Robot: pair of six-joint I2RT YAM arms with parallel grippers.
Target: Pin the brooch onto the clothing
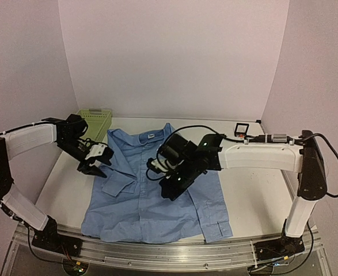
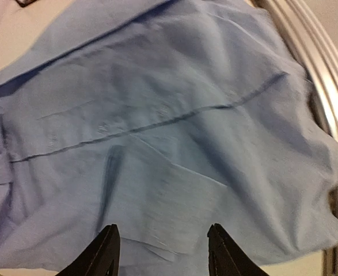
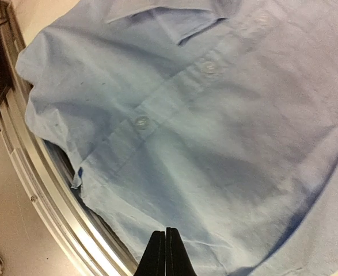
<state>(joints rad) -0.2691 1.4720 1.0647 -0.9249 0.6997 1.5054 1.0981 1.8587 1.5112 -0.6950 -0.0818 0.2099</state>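
Your left jaws stand half open and empty, your right jaws shut; with no brooch visible, you risk pinching only clothing (image 1: 128, 201).

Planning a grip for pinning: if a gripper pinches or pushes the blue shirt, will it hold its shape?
Probably not. The shirt lies flat with soft creases, so it looks floppy; a pinch would likely lift only a small tent of cloth. Pushed, it would probably bunch rather than slide whole. It looks thin, so likely light.
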